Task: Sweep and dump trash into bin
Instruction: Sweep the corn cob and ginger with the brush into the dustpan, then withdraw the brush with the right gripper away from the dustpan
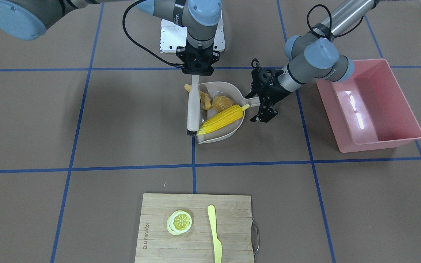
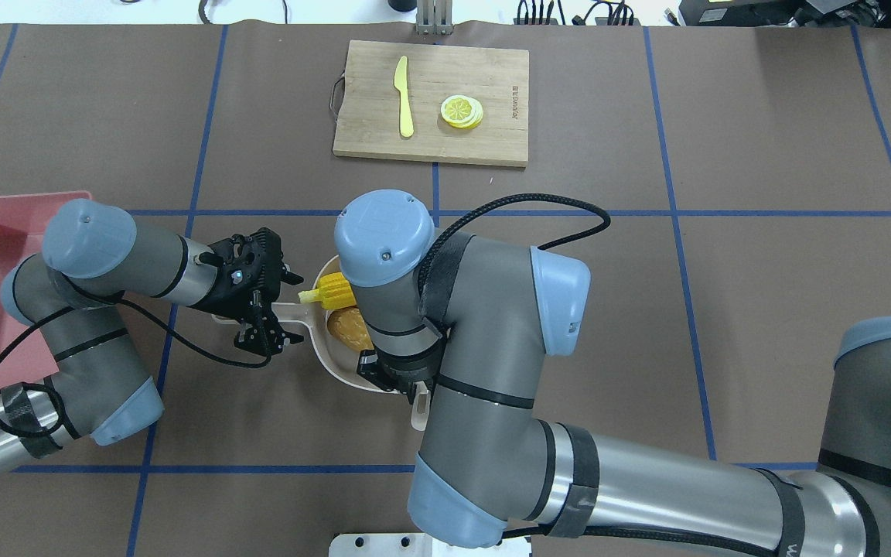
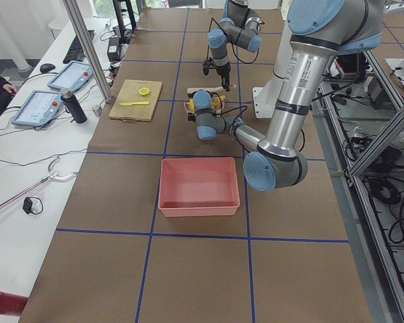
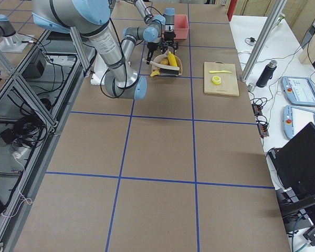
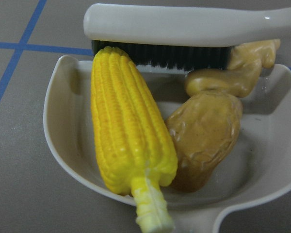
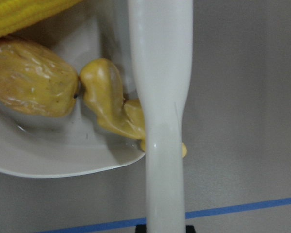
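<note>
The beige dustpan (image 1: 232, 89) lies mid-table with the yellow corn cob (image 1: 221, 118) and the brown potato (image 1: 222, 103) inside. The tan ginger root (image 1: 202, 98) straddles the pan's mouth under the brush (image 1: 193, 109). My right gripper (image 1: 197, 71) is shut on the brush handle (image 6: 160, 73), with the bristles against the corn (image 5: 128, 131). My left gripper (image 1: 257, 103) is open, with its jaws on either side of the dustpan handle (image 2: 292, 313). The pink bin (image 1: 367, 104) stands empty beyond the left arm.
A wooden cutting board (image 1: 196, 241) with a lemon slice (image 1: 179, 221) and a pale yellow knife (image 1: 215, 233) lies at the table's far side from the robot. The robot's white base plate (image 1: 168, 36) is behind the brush.
</note>
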You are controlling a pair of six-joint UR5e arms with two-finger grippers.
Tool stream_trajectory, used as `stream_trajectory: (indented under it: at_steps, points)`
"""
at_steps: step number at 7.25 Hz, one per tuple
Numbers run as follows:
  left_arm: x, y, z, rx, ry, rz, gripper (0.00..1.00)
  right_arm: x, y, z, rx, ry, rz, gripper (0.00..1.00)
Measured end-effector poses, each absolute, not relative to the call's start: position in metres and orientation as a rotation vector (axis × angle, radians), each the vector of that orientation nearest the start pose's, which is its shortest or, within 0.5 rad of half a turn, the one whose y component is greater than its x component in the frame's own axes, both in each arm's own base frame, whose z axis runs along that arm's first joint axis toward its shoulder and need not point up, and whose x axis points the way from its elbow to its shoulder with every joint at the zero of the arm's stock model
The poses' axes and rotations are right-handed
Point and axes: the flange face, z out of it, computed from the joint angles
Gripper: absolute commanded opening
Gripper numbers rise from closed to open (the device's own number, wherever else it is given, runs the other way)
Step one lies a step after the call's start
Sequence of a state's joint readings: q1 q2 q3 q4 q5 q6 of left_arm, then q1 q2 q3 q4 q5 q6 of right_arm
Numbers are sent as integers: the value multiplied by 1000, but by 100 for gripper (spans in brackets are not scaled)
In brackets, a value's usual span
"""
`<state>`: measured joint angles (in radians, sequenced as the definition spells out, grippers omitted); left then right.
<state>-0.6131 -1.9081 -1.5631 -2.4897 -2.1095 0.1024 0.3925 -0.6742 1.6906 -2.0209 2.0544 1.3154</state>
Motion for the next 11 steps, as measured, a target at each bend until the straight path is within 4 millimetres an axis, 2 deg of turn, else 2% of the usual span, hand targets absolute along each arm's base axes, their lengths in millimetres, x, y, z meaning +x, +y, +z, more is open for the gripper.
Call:
stream_trajectory:
  at_steps: [1, 2, 3, 4, 6, 9, 11]
  points:
    - [464, -426, 369, 980, 1000, 1225, 93, -563, -334, 125, -268, -657, -14, 0]
    - [465, -424, 368, 973, 1007, 1215, 93, -533, -332, 150, -261, -643, -22, 0]
    - [468, -422, 368, 963, 1016, 1207, 92, -492, -340, 181, -243, -629, -32, 0]
    - [470, -420, 367, 959, 1020, 1200, 87, -449, -355, 211, -217, -615, -42, 0]
    - [474, -417, 364, 957, 1023, 1179, 70, -386, -376, 264, -188, -582, -70, 0]
    - [476, -416, 362, 959, 1026, 1174, 58, -296, -390, 345, -209, -543, -70, 0]
    - [476, -416, 362, 959, 1026, 1175, 52, -233, -389, 420, -189, -574, -71, 0]
